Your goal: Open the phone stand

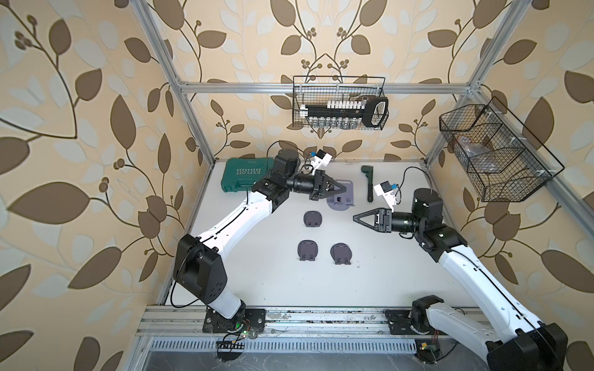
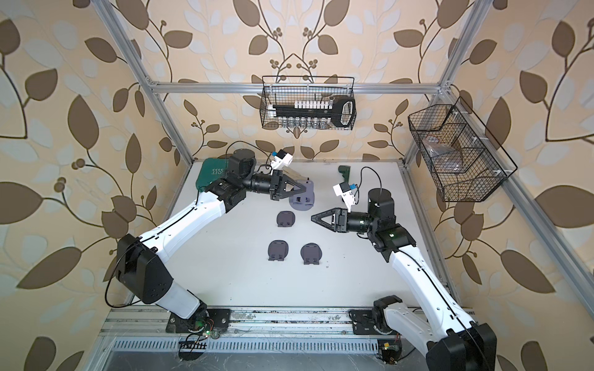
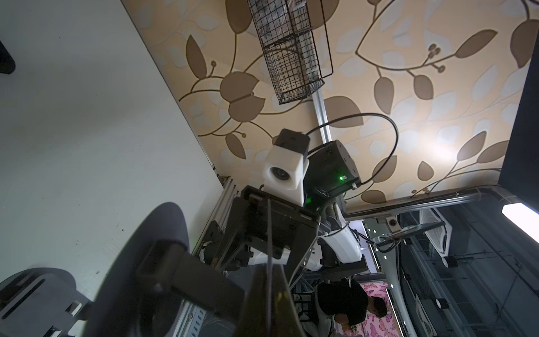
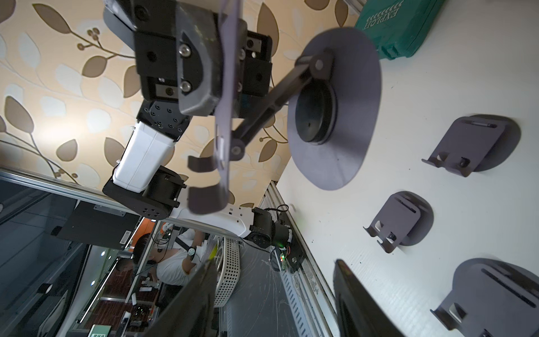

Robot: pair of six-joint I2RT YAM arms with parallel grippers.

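A purple-grey phone stand (image 1: 340, 201) (image 2: 302, 201) hangs above the back of the table, unfolded. My left gripper (image 1: 342, 188) (image 2: 304, 187) is shut on its thin plate (image 4: 226, 122), which shows edge-on between the fingers (image 3: 256, 306). A dark link arm (image 4: 277, 96) joins the plate to the round base disc (image 4: 347, 122) (image 3: 137, 262), whose inner side faces the right wrist camera. My right gripper (image 1: 355, 217) (image 2: 313, 218) (image 4: 276, 260) stands open to the stand's right, apart from it, with nothing between its fingers.
Three folded phone stands lie on the white table (image 1: 401, 273): one (image 1: 312, 219) mid-table, two (image 1: 308, 250) (image 1: 341, 253) nearer the front. A green case (image 1: 244, 175) sits back left, a dark tool (image 1: 368, 183) back right. Wire baskets (image 1: 340, 102) (image 1: 495, 154) hang on the walls.
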